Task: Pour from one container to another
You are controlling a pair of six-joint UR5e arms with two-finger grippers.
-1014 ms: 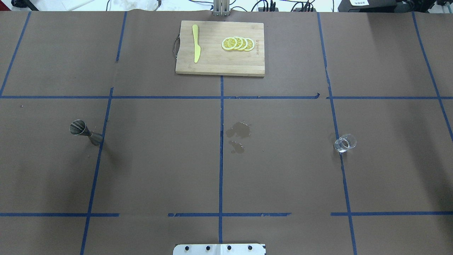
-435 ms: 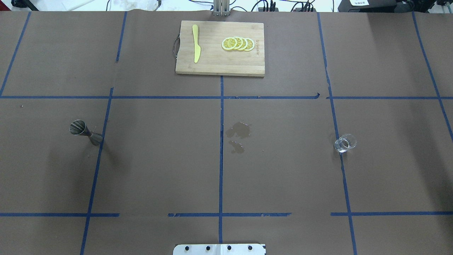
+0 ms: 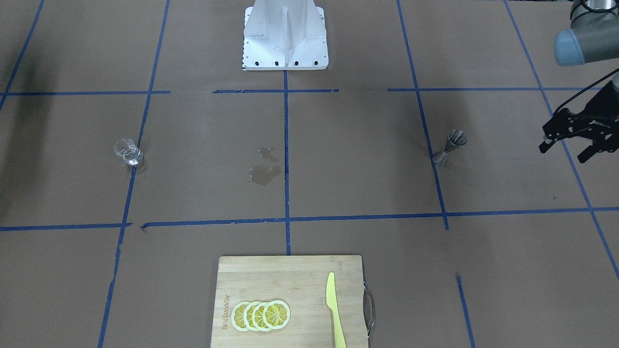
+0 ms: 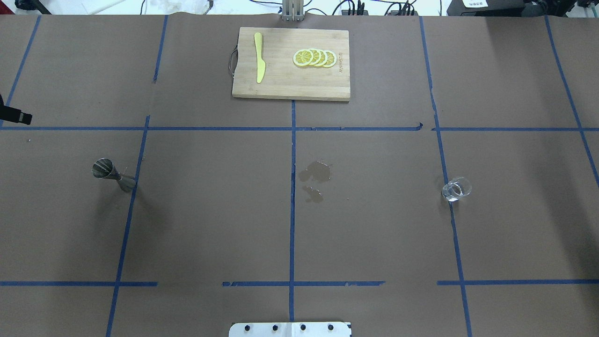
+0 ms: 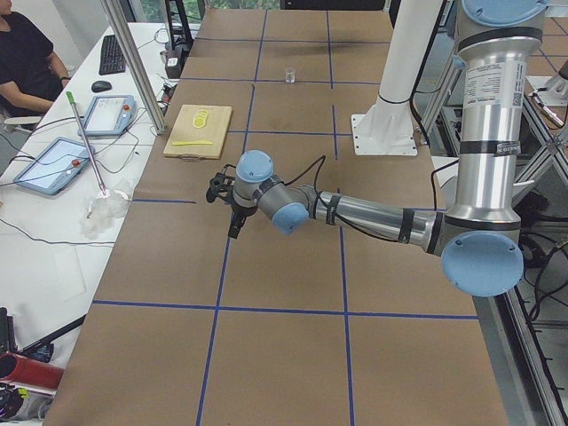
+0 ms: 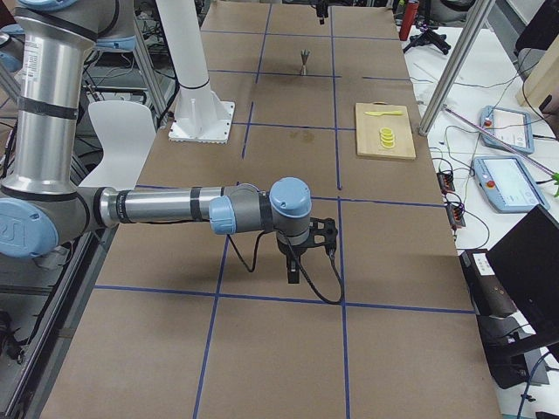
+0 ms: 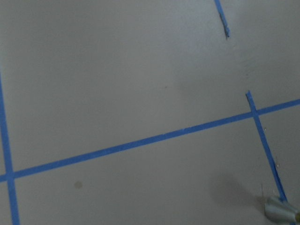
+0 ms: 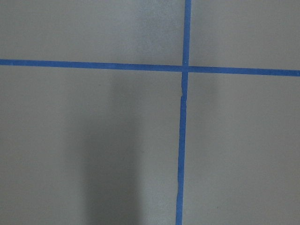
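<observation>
The small clear glass cup (image 4: 456,189) stands upright at the table's right, also seen in the front view (image 3: 127,152). At the left, on a blue tape line, stands the steel hourglass jigger (image 4: 112,174), which also appears in the front view (image 3: 450,146) and at the left wrist view's bottom corner (image 7: 281,213). My left gripper (image 3: 562,153) hovers open and empty, outboard of the jigger and well apart from it; one fingertip (image 4: 21,117) pokes in at the overhead view's left edge. My right gripper (image 6: 306,253) shows only in the right side view, far from the cup; it is empty, but I cannot tell whether it is open or closed.
A wooden cutting board (image 4: 285,84) with lemon slices (image 4: 314,57) and a yellow knife (image 4: 259,57) lies at the far middle. Two wet patches (image 4: 314,173) mark the paper at the centre. The robot's white base (image 3: 284,34) is at the near edge. A person sits by the side bench (image 5: 27,62).
A dark fingertip of my left gripper has come into the overhead view at its left edge. The cup and the jigger have not moved.
</observation>
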